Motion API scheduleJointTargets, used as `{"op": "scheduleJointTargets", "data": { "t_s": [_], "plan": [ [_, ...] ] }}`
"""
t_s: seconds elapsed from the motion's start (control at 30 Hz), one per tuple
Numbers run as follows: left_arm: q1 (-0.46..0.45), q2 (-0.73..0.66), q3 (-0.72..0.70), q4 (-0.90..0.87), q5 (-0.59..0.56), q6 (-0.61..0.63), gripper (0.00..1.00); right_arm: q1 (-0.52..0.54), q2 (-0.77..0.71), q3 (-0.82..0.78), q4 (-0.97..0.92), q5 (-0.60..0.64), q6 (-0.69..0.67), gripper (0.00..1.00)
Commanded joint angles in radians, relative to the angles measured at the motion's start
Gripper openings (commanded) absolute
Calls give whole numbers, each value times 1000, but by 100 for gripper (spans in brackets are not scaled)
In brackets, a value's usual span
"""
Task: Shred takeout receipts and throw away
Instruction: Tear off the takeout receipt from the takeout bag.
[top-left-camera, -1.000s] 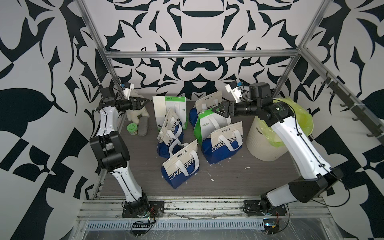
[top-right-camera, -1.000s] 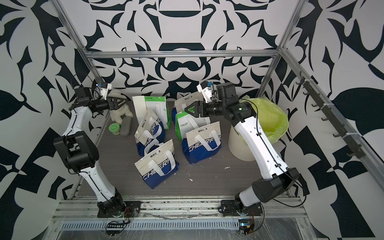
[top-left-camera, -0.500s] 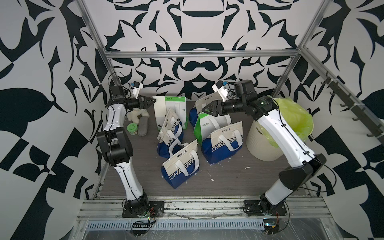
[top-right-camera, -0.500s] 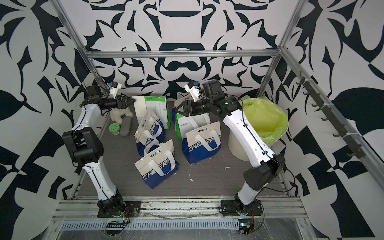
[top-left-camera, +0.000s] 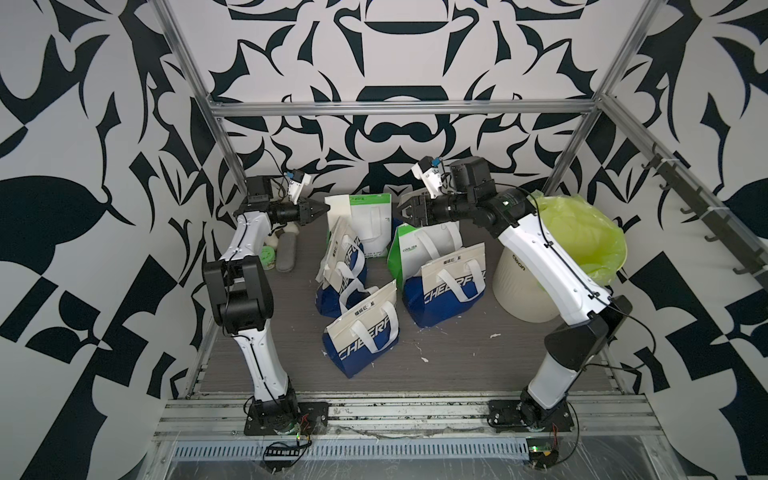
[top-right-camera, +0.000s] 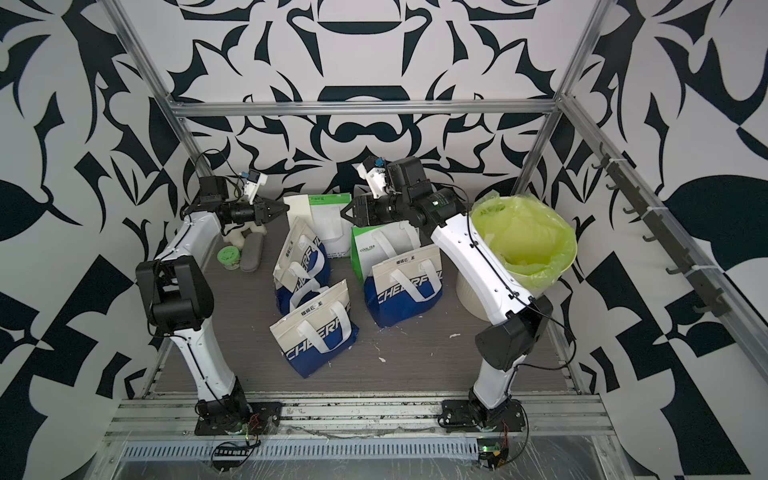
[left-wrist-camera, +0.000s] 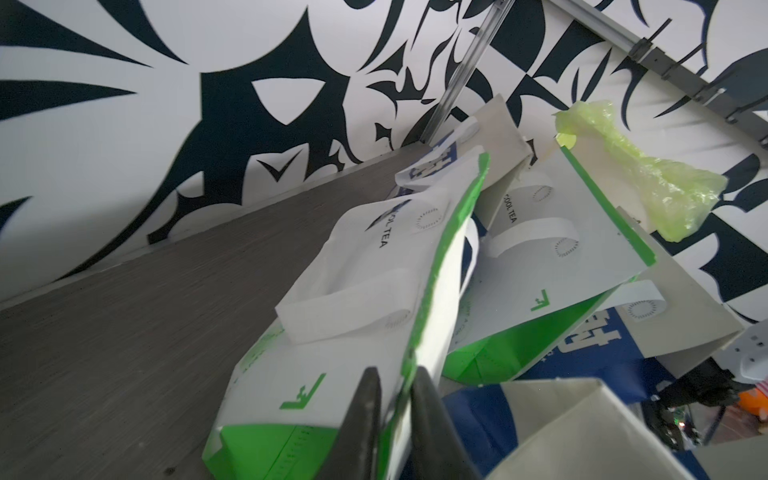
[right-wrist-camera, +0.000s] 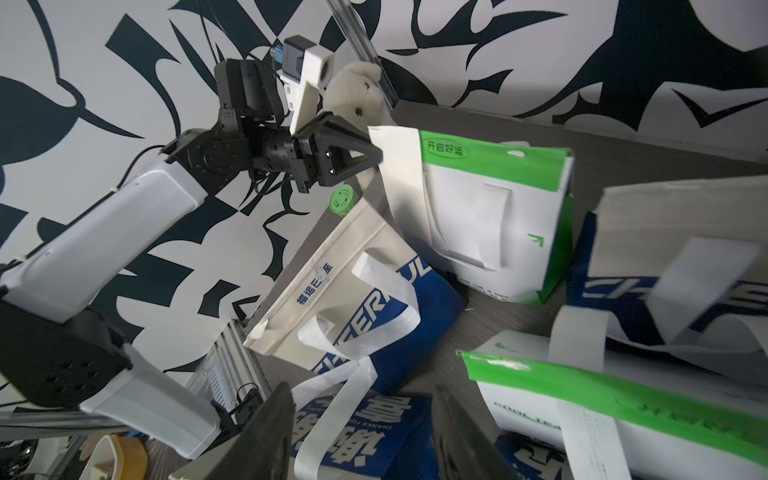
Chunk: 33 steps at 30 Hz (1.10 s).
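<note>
1. Bench (top-left-camera: 457, 374): gray wood grain. It carries everything.
2. Left arm (top-left-camera: 249, 299) and right arm (top-left-camera: 548, 266) are white and black. Both reach toward the back of the bench, their tips facing each other.
3. White bin (top-left-camera: 519, 291) with a yellow-green liner (top-left-camera: 582, 232) stands at the robot's right, just beside the right arm.
4. Bags are clustered mid-bench. Three blue-and-white bags (top-left-camera: 365, 345) sit toward the front, another at the back. The back green-and-white bag (top-left-camera: 372, 226) stands upright. The front green-and-white bag (top-left-camera: 419, 253) is printed COOL TEA.
5. Takeout receipt (top-left-camera: 337, 212): a cream slip, also seen in the right wrist view (right-wrist-camera: 397, 166).
   - It lies flat against the back green-and-white bag's front face, on the side nearest the left arm.
   - Its edge sticks out past that side.
   - Its long axis is near vertical and slightly tilted, with the short top edge up, about level with the bag's top.
   - In both top views the lower end is hidden behind a blue-and-white bag.
6. Left fingers (top-left-camera: 318, 210) are pressed together, pinching the receipt's outer edge near the top. They point level, toward the right arm.
7. Right fingers (top-left-camera: 405, 211) are spread with nothing between them. They hover over the front green-and-white bag's top, apart from the receipt.
8. In the back corner by the left arm are a cream plush toy (right-wrist-camera: 357, 91), a gray case (top-left-camera: 287, 253) and a green-lidded jar (top-left-camera: 268, 255).
9. White paper scraps (top-left-camera: 494, 334) are scattered on the bare bench near the front bags.
</note>
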Motion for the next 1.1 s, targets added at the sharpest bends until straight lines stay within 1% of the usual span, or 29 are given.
{"op": "scheduleJointTargets", "data": {
  "t_s": [0.0, 0.03, 0.07, 0.27, 0.4, 0.5, 0.63, 0.77, 0.9, 1.07],
  "plan": [
    [-21, -48, -37, 67, 39, -47, 9, 35, 61, 113, 31, 86, -10, 55],
    [-26, -53, -48, 93, 40, -66, 3, 43, 91, 149, 17, 103, -13, 55],
    [-33, -57, -54, 111, 38, -75, 0, 52, 131, 200, -3, 125, -12, 56],
    [-63, -57, -58, 119, 28, -87, 0, 81, 375, 492, -91, 217, 28, 59],
    [-70, -80, -89, 121, 43, -68, 0, 81, 494, 632, -121, 260, 60, 61],
    [-70, -96, -106, 125, 47, -49, 0, 74, 545, 669, -125, 259, 90, 63],
    [-73, -101, -105, 125, 52, -35, 0, 54, 584, 666, -87, 194, 142, 64],
    [-84, -100, -99, 123, 56, -28, 0, 47, 609, 673, -27, 153, 162, 65],
    [-110, -99, -76, 31, 36, 60, 0, 37, 640, 685, 30, 115, 191, 65],
    [-136, -102, -80, -3, 16, 98, 0, 31, 682, 707, 109, 20, 224, 63]
  ]
}}
